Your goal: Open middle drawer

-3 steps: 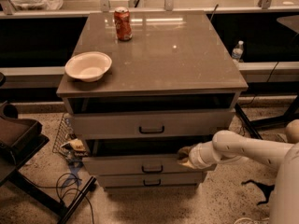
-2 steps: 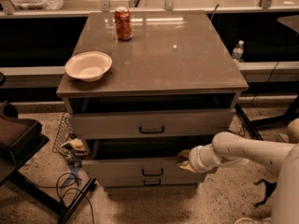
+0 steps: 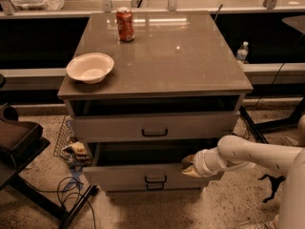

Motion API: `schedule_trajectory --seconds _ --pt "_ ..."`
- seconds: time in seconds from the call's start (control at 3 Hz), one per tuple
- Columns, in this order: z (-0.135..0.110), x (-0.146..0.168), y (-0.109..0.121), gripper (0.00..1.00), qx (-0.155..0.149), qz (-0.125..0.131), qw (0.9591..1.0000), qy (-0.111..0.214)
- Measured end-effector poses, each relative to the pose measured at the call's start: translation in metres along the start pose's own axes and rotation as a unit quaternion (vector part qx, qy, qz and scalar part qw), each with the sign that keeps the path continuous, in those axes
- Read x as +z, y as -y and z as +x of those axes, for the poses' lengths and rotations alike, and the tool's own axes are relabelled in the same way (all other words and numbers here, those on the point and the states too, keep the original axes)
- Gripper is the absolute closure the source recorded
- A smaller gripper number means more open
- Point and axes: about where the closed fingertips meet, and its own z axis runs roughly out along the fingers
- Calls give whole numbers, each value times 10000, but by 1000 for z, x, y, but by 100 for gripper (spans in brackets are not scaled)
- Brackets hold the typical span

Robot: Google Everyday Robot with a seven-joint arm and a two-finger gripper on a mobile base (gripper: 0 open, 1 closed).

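Jaws, slightly apart, sit at the top right edge of the pulled-out middle drawer point(image 3: 124, 175).

One white, rounded robot arm point(image 3: 257, 154) comes in low from the right edge of the view and runs roughly level toward centre. It ends in a thick white cylindrical wrist segment point(image 3: 209, 161). The tan-tipped two-finger gripper point(image 3: 188, 166) points toward the view's left, low and just right of centre. The white robot body point(image 3: 290, 194) fills the bottom right corner.
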Motion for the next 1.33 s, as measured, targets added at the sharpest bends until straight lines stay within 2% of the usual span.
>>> schedule_trajectory --seconds 0.33,1.33 --pt "-7 4 -34 100 -338 -594 9975 160" --pt "-9 1 -33 100 -339 -596 9975 160"
